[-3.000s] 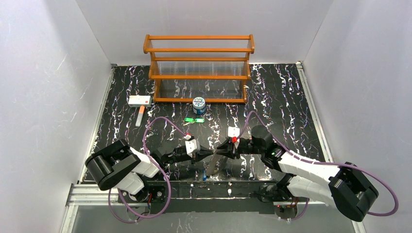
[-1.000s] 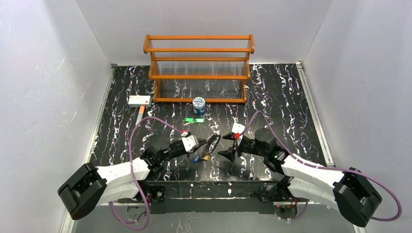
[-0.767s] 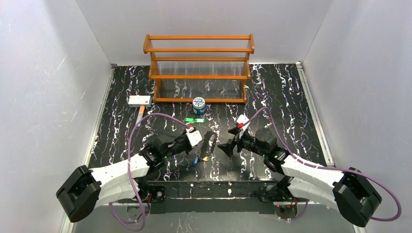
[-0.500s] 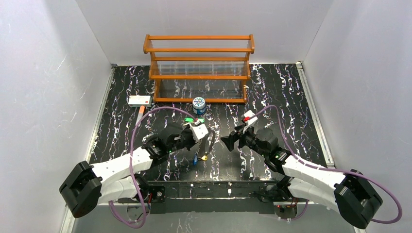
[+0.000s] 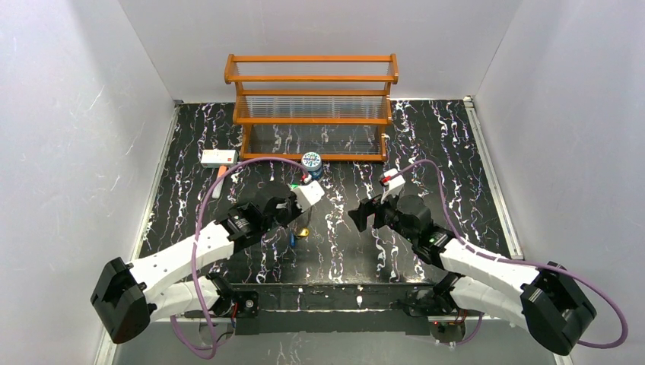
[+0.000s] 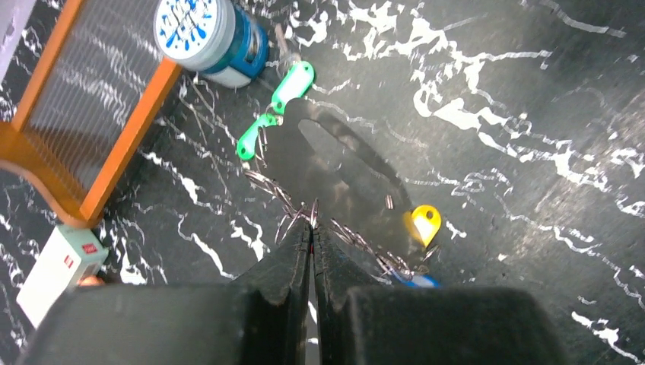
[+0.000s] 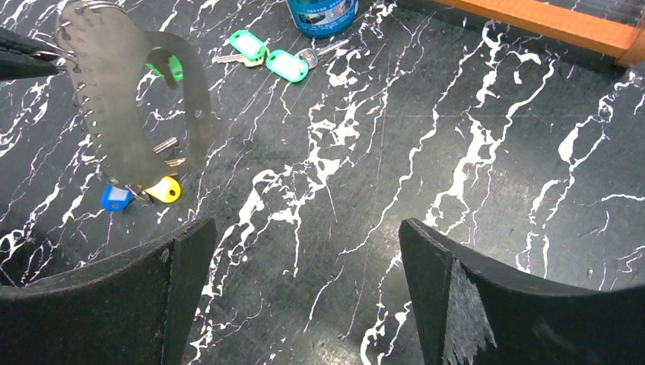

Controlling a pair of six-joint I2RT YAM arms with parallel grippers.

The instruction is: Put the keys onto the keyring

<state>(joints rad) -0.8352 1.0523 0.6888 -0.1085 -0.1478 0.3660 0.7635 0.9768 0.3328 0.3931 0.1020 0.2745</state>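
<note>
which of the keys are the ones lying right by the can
The two green keys, lying side by side just in front of the can. The blue key and yellow key hang at the lower end of the keyring, well away from it.

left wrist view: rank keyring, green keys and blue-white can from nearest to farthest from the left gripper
1. keyring, pinched at the left gripper tips
2. green keys, lying just ahead
3. can, beyond them, upper left

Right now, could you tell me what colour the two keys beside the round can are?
Both keys have green heads; right wrist view shows it best.
</note>
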